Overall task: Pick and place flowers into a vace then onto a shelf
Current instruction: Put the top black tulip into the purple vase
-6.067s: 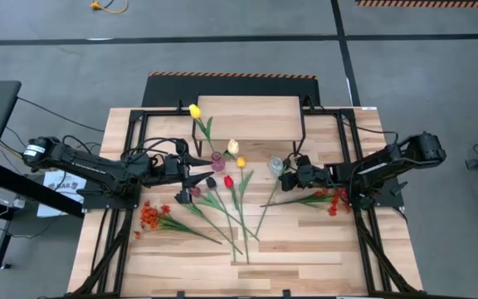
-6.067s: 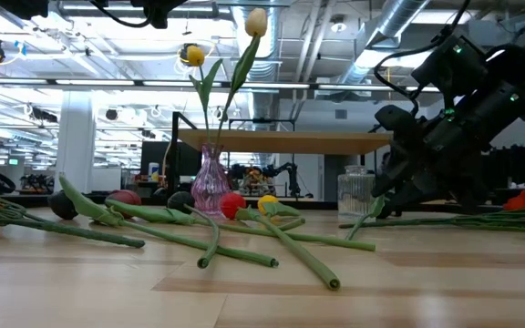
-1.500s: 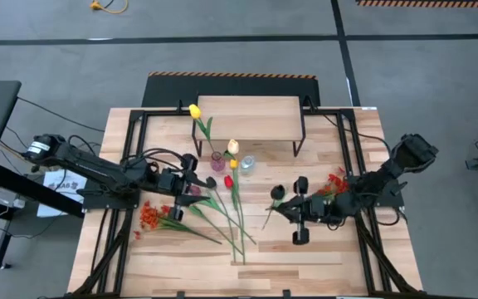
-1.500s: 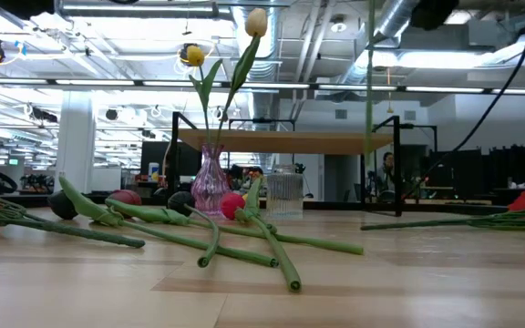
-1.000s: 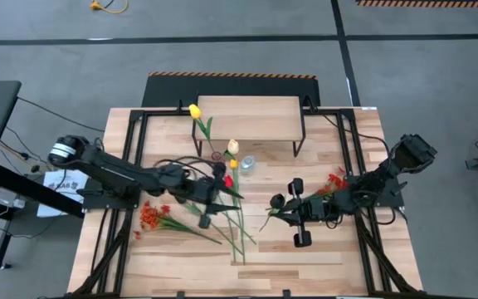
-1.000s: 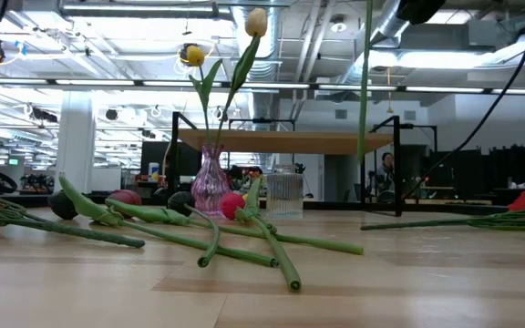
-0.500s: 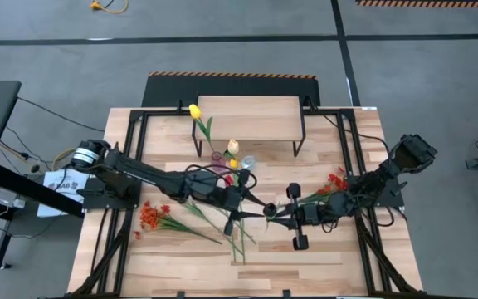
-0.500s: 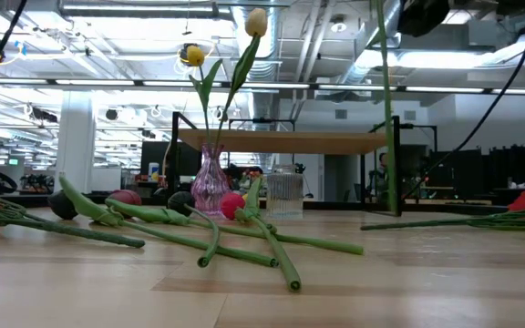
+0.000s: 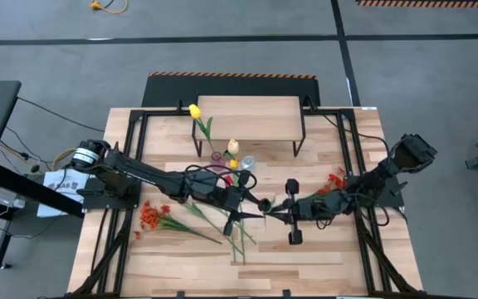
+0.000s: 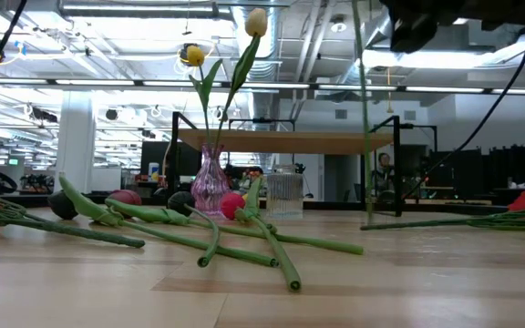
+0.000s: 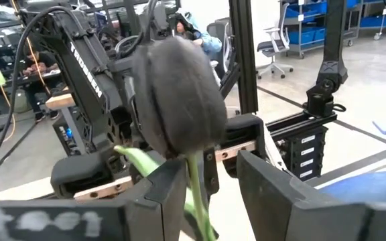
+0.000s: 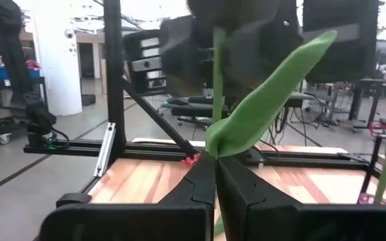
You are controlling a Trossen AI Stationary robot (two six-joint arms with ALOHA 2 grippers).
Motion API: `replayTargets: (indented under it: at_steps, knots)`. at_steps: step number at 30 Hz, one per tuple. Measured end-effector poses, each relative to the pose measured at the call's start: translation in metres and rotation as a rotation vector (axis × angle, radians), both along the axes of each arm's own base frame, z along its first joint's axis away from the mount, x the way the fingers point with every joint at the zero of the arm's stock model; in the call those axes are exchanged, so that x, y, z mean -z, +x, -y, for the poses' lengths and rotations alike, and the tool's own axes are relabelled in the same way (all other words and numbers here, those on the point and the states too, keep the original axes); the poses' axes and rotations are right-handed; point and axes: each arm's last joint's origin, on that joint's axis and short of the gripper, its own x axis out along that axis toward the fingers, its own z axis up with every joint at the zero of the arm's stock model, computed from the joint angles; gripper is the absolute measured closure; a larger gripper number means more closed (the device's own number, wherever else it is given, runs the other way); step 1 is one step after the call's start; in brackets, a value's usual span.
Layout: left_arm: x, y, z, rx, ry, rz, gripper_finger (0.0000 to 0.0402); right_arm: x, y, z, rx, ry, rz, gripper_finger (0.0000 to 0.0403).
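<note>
A dark maroon tulip [image 11: 177, 100] hangs upright above the middle of the table [image 9: 305, 249], its stem pinched in the right gripper [image 9: 274, 209], whose fingers are clamped together on it. The left gripper [image 9: 251, 203] meets it there, fingers [image 11: 163, 191] apart on either side of the stem, just below the head. Other flowers [image 9: 222, 218] lie nearby; two stand in the pink vase [image 10: 210, 182] before the shelf [image 9: 247, 116].
</note>
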Motion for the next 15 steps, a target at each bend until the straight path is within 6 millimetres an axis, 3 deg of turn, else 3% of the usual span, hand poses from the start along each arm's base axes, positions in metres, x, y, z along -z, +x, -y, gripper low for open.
replayTargets:
  at_steps: [7, 13, 15]
  knots:
    - [-0.0001, 0.0001, -0.0002, -0.007, 0.006, 0.003, 0.0296, 0.0015, 0.0010, 0.0016, 0.000, 0.014, -0.015, 0.0401]
    - [0.0006, 0.0000, -0.0002, -0.006, 0.035, 0.004, 0.0384, 0.0016, 0.0009, 0.0012, -0.002, 0.013, -0.016, 0.0384]
    - [0.0009, 0.0000, -0.0002, -0.006, 0.036, 0.001, 0.0392, 0.0016, 0.0008, 0.0011, -0.002, 0.013, -0.016, 0.0378]
